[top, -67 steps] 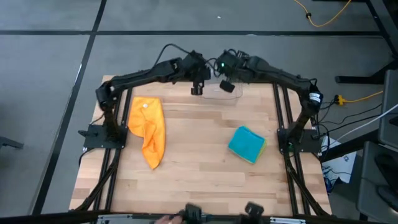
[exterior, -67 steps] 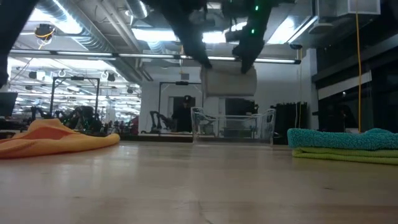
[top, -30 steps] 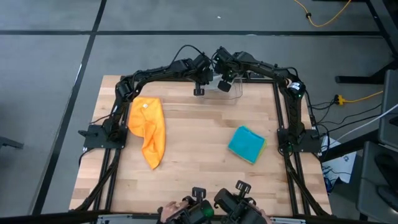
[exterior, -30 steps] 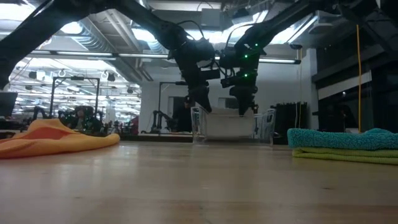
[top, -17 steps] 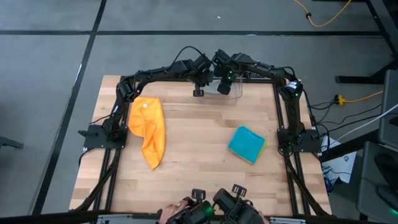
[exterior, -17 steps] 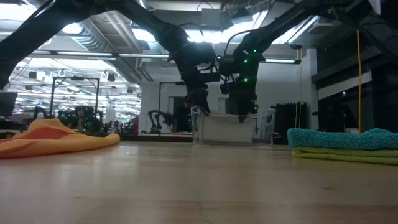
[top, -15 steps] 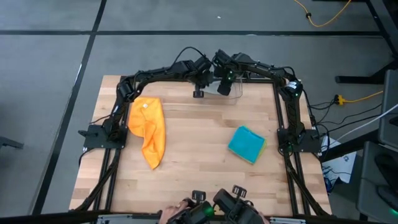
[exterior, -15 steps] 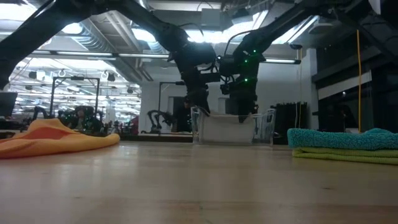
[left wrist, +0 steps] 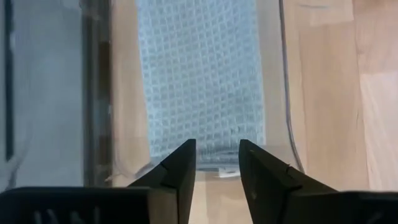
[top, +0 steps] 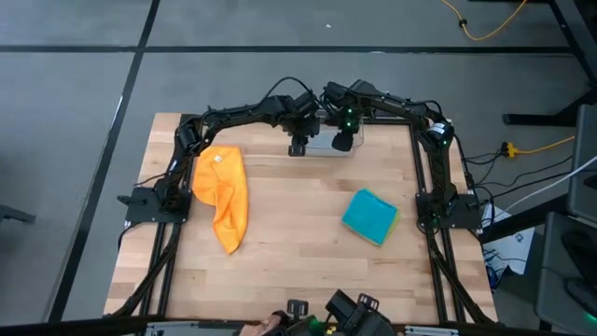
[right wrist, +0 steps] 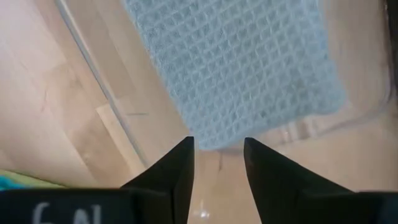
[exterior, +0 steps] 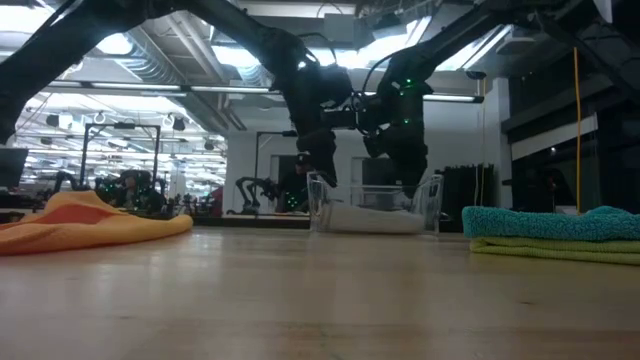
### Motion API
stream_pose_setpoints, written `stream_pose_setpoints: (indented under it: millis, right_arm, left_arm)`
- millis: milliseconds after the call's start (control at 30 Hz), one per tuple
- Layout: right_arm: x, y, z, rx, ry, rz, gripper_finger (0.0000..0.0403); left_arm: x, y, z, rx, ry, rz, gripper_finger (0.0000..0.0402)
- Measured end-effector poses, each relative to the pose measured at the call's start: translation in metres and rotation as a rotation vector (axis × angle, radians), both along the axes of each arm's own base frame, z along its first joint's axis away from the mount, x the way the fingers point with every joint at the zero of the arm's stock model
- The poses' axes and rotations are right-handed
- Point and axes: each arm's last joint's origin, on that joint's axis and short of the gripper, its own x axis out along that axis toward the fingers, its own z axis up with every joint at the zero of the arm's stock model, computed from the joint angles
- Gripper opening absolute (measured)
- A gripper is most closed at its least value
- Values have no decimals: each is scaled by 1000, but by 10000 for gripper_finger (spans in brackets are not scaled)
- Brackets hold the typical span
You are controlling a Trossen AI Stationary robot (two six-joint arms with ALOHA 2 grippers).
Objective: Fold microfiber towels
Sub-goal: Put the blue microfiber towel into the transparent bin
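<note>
A light grey waffle towel (left wrist: 202, 81) (right wrist: 242, 68) lies flat, folded, on the floor of a clear plastic bin (top: 322, 147) (exterior: 432, 200) at the table's far edge. My left gripper (top: 298, 149) (left wrist: 217, 149) hangs open above the towel's left end. My right gripper (top: 341, 143) (right wrist: 217, 146) hangs open above its right end. Neither has anything between its fingers. An orange towel (top: 222, 191) lies crumpled on the table's left. A folded teal towel (top: 370, 215) rests on a folded lime green one (exterior: 550, 250) at the right.
The bin's thin clear walls (left wrist: 283, 93) stand close on both sides of the grey towel. Bare wood lies between the orange towel and the teal stack. The arms' frames run along the table's left and right edges.
Both grippers have moved down toward the bin. The grey towel, which hung between them above the bin, has dropped free and now lies flat on the bin's floor.
</note>
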Motion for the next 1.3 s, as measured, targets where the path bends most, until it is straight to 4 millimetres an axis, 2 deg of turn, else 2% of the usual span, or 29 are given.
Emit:
stream_pose_setpoints:
  millis: [100,233,400,567,667,767,933,1133,1300]
  right_arm:
    - [-3,2,2,24,31,-30,141]
    - [-3,3,18,37,52,-49,142]
    - [-1,1,62,14,23,-142,142]
    - [3,15,103,-10,-35,-214,142]
    - [3,39,126,21,-110,-185,142]
    - [-5,72,143,35,-144,-142,142]
    - [-35,139,161,53,-169,-135,142]
    - [-74,211,140,33,-203,-285,142]
    - [-99,257,97,101,-190,-422,142]
  left_arm:
    - [0,-7,10,30,4,13,112]
    - [-8,-20,39,121,1,34,112]
    - [-27,-42,84,207,-16,87,110]
    - [-62,-70,125,116,-22,166,110]
    - [-86,-86,142,5,-2,191,110]
    - [-109,-102,156,-127,28,182,110]
    - [-126,-122,171,-247,6,165,110]
    - [-117,-144,170,-307,5,126,110]
    - [-93,-171,152,-306,-51,32,110]
